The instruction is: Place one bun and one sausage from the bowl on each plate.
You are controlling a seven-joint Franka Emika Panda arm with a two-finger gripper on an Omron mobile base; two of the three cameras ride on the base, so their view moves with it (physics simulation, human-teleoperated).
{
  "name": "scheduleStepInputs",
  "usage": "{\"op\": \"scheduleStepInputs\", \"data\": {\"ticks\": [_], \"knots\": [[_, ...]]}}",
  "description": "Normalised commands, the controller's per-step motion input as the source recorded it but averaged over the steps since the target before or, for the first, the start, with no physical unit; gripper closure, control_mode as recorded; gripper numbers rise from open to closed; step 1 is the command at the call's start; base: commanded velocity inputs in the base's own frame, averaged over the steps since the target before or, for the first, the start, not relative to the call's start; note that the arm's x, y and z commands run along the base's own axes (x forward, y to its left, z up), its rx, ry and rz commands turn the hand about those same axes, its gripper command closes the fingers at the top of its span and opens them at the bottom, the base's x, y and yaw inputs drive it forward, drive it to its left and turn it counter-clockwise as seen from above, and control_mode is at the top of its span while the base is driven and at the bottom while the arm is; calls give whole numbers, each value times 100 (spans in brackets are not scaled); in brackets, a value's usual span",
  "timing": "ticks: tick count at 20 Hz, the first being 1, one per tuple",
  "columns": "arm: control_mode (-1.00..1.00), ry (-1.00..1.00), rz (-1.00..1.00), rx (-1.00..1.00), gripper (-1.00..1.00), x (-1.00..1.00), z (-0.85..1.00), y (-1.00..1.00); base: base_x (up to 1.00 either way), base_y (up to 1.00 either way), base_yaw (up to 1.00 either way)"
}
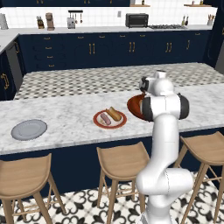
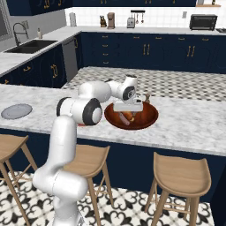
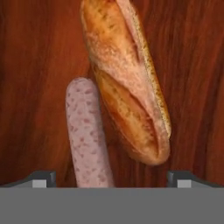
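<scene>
Left base view: we list a red-rimmed plate [image 1: 110, 119] bearing bun and sausage, left of the hand; grey plate [image 1: 29, 129] farther left, bare.

Right base view: hand [image 2: 128, 115], jaws wide, inside the bowl [image 2: 148, 118].

Hand view: bun [image 3: 127, 83] and sausage [image 3: 87, 133] below the hand.

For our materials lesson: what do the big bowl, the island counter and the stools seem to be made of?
Bowl: looks like polished wood, reddish-brown with dark grain streaks.
Counter: seems polished marble or similar stone, white with grey veining.
Stools: likely pale, matte wood, with plain tan seats and legs.
</scene>
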Motion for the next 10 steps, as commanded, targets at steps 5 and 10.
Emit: {"op": "scheduleStepInputs", "data": {"ticks": [5, 10], "knots": [[-100, 0, 0, 0, -100, -9, -31, 0, 0, 0, 0], [-100, 0, 0, 0, -100, -28, -16, 0, 0, 0, 0]]}}
